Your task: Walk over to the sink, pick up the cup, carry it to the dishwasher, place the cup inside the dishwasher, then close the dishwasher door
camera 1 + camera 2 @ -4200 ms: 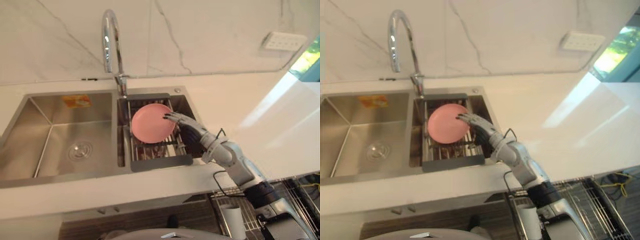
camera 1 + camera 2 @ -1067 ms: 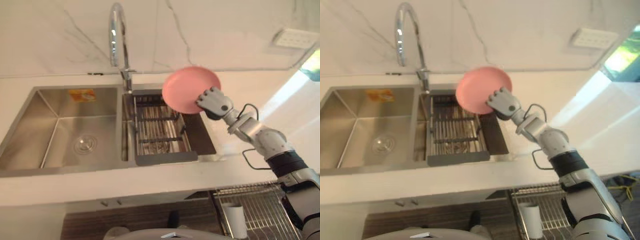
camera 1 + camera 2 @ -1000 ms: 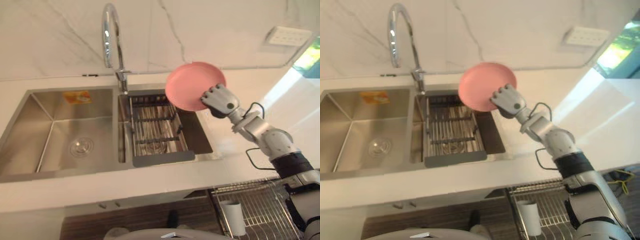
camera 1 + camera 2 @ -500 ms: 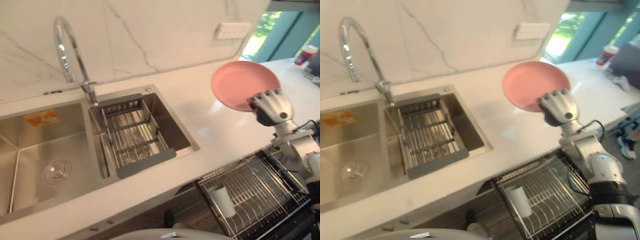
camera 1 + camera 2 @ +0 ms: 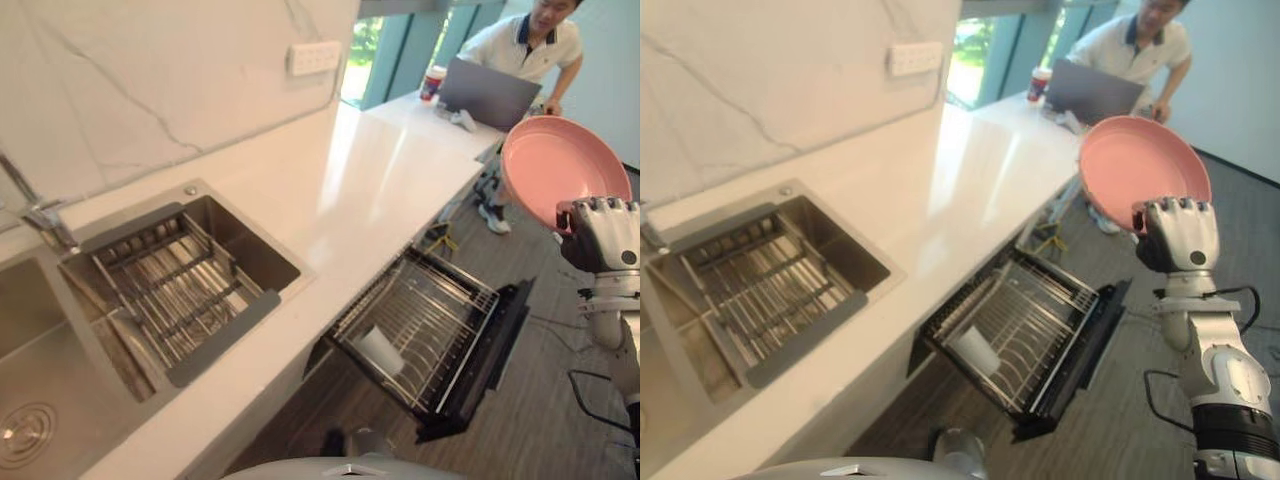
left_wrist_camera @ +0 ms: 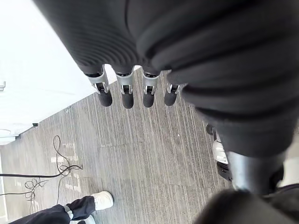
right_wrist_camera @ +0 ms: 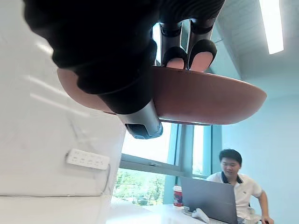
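While your right hand [image 5: 603,232] pinches the plate [image 5: 548,160] upright near the open dishwasher [image 5: 440,300], a cup [image 5: 380,351] sits inside it. Left wrist: left hand [image 6: 135,91] hangs straight-fingered, empty. Right wrist: fingers [image 7: 202,50] clamp the rim, ready for racking.

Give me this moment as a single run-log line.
right hand: shut on round pink plate, held tilted aloft | left hand: open, over floor | dishwasher: open, white cup in wire rack | plate not yet loaded

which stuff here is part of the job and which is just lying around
Job: pink plate in the right hand; open dishwasher; white cup in the rack.
Lying about: sink basket, laptop, red cup, wall socket, person.
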{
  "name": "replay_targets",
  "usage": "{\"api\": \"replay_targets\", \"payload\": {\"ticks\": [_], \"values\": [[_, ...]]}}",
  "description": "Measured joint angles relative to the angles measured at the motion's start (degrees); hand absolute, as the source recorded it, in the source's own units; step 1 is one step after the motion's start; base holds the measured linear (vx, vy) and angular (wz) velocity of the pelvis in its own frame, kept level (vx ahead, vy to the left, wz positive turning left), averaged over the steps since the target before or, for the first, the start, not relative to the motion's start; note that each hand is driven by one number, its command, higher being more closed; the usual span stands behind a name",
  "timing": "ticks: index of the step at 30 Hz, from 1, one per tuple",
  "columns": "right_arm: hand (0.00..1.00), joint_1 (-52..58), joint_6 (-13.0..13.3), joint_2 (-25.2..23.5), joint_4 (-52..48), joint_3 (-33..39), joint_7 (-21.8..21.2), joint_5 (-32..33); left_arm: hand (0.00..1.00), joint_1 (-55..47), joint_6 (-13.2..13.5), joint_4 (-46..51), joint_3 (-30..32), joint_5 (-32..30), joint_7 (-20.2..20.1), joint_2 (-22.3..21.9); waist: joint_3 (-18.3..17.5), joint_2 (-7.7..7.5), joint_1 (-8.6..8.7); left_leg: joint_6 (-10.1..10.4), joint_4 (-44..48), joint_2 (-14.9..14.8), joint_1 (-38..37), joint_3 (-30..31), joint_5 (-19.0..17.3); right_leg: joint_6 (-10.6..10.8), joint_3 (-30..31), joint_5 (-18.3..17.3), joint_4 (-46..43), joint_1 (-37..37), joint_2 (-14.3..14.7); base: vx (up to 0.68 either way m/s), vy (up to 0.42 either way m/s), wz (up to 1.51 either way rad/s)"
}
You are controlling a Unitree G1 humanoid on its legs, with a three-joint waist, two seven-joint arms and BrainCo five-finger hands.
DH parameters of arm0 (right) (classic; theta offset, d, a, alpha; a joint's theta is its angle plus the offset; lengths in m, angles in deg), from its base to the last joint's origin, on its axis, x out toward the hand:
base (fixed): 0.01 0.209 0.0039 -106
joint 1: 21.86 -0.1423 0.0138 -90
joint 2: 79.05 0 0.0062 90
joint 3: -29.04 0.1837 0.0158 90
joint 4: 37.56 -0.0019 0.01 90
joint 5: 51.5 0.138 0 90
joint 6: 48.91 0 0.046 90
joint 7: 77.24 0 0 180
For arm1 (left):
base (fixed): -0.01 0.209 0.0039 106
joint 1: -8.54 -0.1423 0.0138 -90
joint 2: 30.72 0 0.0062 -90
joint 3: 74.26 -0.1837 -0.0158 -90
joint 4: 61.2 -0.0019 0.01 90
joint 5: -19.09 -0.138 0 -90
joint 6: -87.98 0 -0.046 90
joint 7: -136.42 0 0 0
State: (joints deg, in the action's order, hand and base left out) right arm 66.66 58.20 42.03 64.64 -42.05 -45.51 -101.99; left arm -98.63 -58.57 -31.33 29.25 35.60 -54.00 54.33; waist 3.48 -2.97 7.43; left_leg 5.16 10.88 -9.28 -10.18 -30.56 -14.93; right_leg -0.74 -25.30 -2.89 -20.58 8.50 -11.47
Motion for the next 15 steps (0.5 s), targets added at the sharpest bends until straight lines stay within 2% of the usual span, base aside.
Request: {"api": "replay_targets", "payload": {"ticks": [1, 3, 5, 6, 8, 11, 15], "values": [[1.0, 0.4, 0.0, -0.8, 0.1, 0.9, 0.2, 0.9, 0.0, 0.2, 0.2, 0.1, 0.6, -0.5, 0.0, 0.6, -0.1, -0.78, -0.52, 0.4, 0.1, 0.4, 0.3, -0.2, 0.1, 4.2, 1.0, -0.7, 4.6, -1.3, 1.0, 0.11, -0.133, -0.28], [1.0, 0.7, -0.5, -3.0, 2.4, 3.7, 1.5, 1.8, 0.0, 1.3, -0.1, 0.6, 2.3, -0.7, -0.1, -0.9, 0.7, 1.17, -1.0, 0.9, -1.1, -1.3, 1.3, 0.4, 1.6, 2.9, 0.9, 5.3, 14.5, -3.5, 5.5, 0.14, -0.137, -0.33], [1.0, 1.9, -0.9, -3.4, 3.3, 4.4, 1.5, 2.5, 0.0, 1.1, -1.2, 0.6, 2.6, 1.1, -0.4, -2.0, 1.3, 2.61, -1.0, 1.2, -1.9, -1.5, 1.6, 0.3, 2.1, 2.6, 1.5, 7.2, 18.2, -4.0, 6.9, 0.05, -0.049, -0.24], [1.0, 2.9, -0.9, -4.1, 4.5, 4.4, 1.4, 3.5, 0.0, 1.1, -1.3, 0.6, 2.7, 1.5, -0.5, -2.6, 1.6, 2.79, -0.99, 1.1, -2.2, -1.5, 1.6, 0.6, 2.3, 2.5, 1.8, 7.7, 19.5, -4.7, 7.4, 0.0, -0.011, -0.17], [1.0, 4.3, -1.0, -5.6, 5.1, 4.5, 1.3, 4.1, 0.0, 0.7, -1.2, 0.5, 2.6, 1.4, -1.7, -3.0, 1.6, 3.45, -1.32, 1.1, -2.3, -1.5, 0.9, 0.9, 2.4, 2.6, 2.4, 7.9, 20.3, -5.5, 7.8, -0.02, 0.007, -0.15], [1.0, 6.0, -1.0, -8.7, 5.1, 4.8, 0.8, 6.0, 0.0, 0.6, -1.1, 0.5, 2.0, 0.5, -3.0, -3.0, 1.5, 3.6, -1.2, 1.1, -3.3, -0.9, 0.8, 1.2, 2.4, 2.8, 2.8, 8.9, 21.3, -5.5, 7.7, -0.07, 0.033, -0.05], [1.0, 6.7, -1.1, -12.2, 4.9, 4.8, -0.7, 6.2, 0.0, 0.6, -0.7, 0.9, -0.2, 1.9, -2.4, -2.5, 1.7, 3.63, -1.27, 0.5, -4.0, 1.2, 0.8, 2.5, 2.4, 3.4, 3.0, 11.1, 23.2, -6.1, 6.5, -0.12, 0.075, 0.03]]}}
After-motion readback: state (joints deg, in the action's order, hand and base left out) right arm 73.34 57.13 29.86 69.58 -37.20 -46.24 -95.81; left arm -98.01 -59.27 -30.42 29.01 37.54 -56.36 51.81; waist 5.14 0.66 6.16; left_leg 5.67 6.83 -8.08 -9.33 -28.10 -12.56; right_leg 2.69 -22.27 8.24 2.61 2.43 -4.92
